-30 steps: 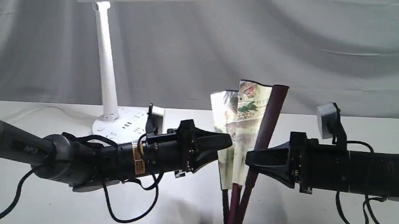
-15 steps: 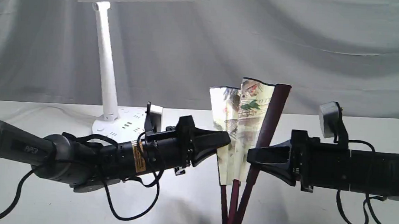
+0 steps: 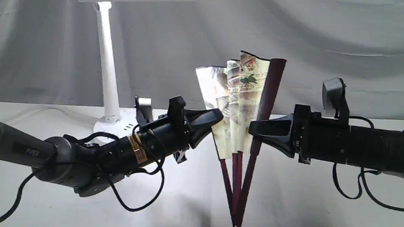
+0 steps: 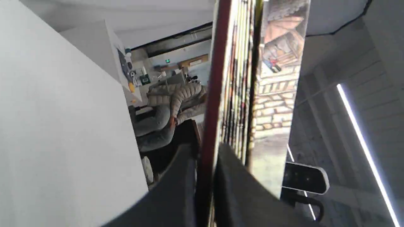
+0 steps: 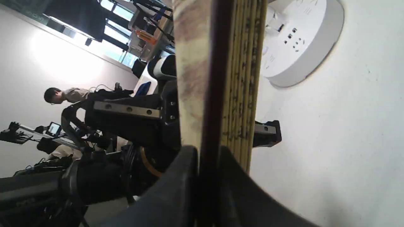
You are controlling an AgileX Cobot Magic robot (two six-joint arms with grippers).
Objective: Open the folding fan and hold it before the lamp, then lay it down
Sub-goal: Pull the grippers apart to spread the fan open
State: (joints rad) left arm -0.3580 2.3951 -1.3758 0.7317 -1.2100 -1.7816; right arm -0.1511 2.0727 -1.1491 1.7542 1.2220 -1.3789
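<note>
The folding fan [image 3: 240, 94] stands upright at mid-table, partly spread, its pleated painted paper between two dark maroon guard sticks that meet at the pivot low down. My left gripper [image 3: 218, 121] is shut on the fan's left edge; in the left wrist view its jaws [image 4: 205, 153] pinch a maroon guard stick [image 4: 213, 88]. My right gripper [image 3: 253, 128] is shut on the right guard stick [image 3: 268, 96], which the right wrist view shows clamped between the jaws [image 5: 208, 154]. The lamp [image 3: 107, 69] stands behind and to the left, its bar head high above the fan.
The lamp's round white base [image 5: 300, 41] with sockets sits on the white table [image 3: 304, 211] just behind my left arm. A grey cloth backdrop [image 3: 332, 47] hangs behind. Black cables loop under both arms.
My left gripper has shut on the fan's left edge and swung up and leftward. Both grippers have risen, lifting the fan, and its pleats have spread wider.
</note>
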